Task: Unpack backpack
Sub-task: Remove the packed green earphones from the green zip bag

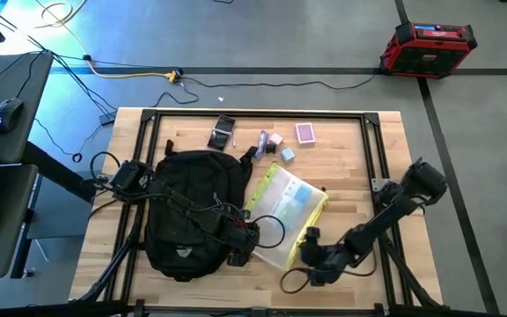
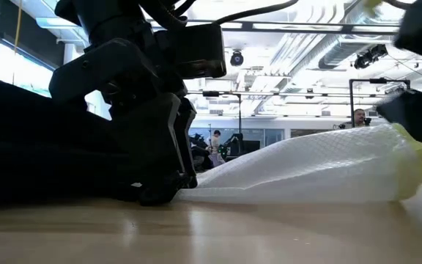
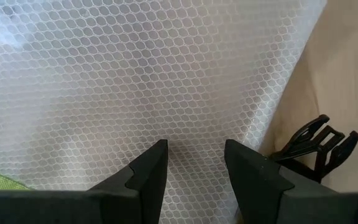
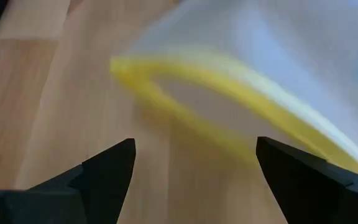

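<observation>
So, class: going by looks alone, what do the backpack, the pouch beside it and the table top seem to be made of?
Backpack: matte black woven fabric, probably nylon; it slumps and creases.
Pouch: translucent white plastic, likely reinforced; a fine honeycomb mesh shows through, with neon-yellow trim.
Table top: pale wood, smooth finish; joined planks with grain.

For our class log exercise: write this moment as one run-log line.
backpack: on table, left | pouch: beside it, out | left end effector: open on pouch | right end effector: open at pouch's yellow corner
</observation>
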Robot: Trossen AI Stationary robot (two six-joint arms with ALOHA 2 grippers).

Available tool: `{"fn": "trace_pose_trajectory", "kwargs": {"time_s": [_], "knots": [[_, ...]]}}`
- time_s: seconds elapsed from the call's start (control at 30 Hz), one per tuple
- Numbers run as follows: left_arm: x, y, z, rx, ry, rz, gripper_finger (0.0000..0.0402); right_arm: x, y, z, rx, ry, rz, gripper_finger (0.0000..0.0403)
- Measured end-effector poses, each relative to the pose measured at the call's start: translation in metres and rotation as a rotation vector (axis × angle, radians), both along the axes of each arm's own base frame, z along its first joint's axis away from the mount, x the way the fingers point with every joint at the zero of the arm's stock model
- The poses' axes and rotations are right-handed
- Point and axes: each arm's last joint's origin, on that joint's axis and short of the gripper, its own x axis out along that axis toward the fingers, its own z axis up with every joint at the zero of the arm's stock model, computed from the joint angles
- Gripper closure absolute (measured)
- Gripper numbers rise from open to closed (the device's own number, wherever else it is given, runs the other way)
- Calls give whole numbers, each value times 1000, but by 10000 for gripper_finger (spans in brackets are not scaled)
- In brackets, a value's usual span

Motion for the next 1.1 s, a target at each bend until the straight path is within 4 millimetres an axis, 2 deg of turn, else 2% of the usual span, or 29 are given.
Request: {"fn": "trace_pose_trajectory", "kwargs": {"time_s": [0.23,0.43,0.57,0.7,0.87,0.97,1.1], "knots": [[0,0,0,-1,-3,0,257,19,7,30,-246,-15,-17,82],[0,0,-1,2,2,0,257,19,-5,39,-459,-100,-229,82],[-2,0,-1,9,18,-2,257,16,-17,30,-435,-31,-280,83],[-6,1,0,22,56,8,257,11,-25,19,-309,52,-344,83],[-11,3,11,31,152,95,257,6,-30,12,-232,72,-429,83],[-19,8,20,95,211,186,257,5,-31,10,-230,76,-439,83],[-17,10,30,151,158,261,257,8,-28,11,-221,54,-408,82]]}}
